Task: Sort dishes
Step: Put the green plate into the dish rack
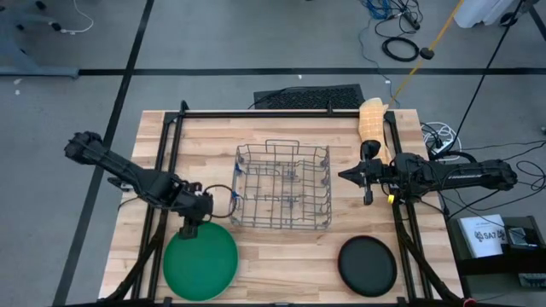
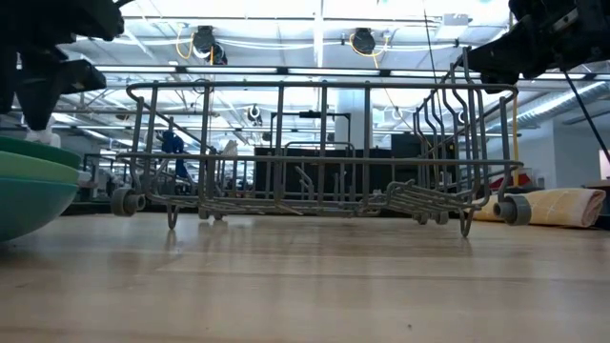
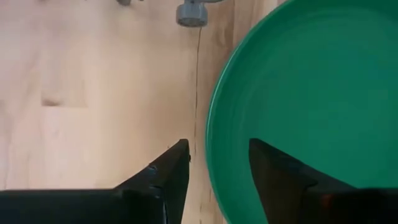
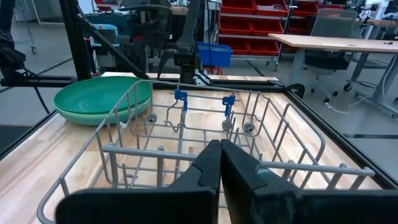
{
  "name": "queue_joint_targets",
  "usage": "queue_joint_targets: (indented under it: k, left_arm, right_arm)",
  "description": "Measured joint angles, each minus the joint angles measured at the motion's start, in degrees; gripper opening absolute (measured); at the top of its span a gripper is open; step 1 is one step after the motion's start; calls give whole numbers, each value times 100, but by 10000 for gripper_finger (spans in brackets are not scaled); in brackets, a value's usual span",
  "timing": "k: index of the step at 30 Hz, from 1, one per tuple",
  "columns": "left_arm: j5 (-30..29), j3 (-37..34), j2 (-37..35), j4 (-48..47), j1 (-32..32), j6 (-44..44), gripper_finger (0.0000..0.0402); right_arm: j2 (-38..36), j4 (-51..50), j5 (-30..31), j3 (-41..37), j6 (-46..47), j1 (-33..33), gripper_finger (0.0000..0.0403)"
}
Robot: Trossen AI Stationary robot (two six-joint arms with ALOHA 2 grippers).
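My high camera looks straight down on the whole table (image 1: 281, 256). My low one sits at tabletop height, facing level across the wire rack (image 2: 315, 157) into the room. The left wrist camera stares down close at the teal-green plate (image 3: 311, 106); the right wrist looks across the rack toward that same plate.

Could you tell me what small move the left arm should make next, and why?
Probably lower the left gripper a little and close it. Its open fingers straddle the rim of the large teal-green round plate, which lies stacked on the light-green plate beside the empty grey wire rack. The right gripper waits shut beside the rack.
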Motion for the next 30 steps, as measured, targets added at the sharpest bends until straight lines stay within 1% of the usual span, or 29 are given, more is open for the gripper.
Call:
queue_joint_targets:
  k: [5,10,15,20,22,25,27,30]
  left_arm:
    - [55,-199,363,437,-69,-138,196]
    - [156,-411,765,516,-214,-149,224]
    - [148,-482,1079,699,-265,-144,226]
    - [-88,-501,1386,637,-263,-140,223]
    - [-169,-496,1449,636,-266,-140,210]
    - [-278,-496,1475,613,-263,-137,171]
    - [-334,-496,1475,561,-263,-137,134]
    - [-375,-486,1465,380,-260,-146,66]
  right_arm:
    - [0,0,-1,0,2,0,6]
    - [0,46,-2,0,32,-1,6]
    - [0,110,9,0,39,-2,6]
    - [0,188,22,0,40,-2,6]
    - [-1,216,22,0,42,-2,6]
    - [0,215,35,0,42,-2,6]
    - [0,217,81,0,42,-2,6]
    - [0,215,294,0,44,-2,6]
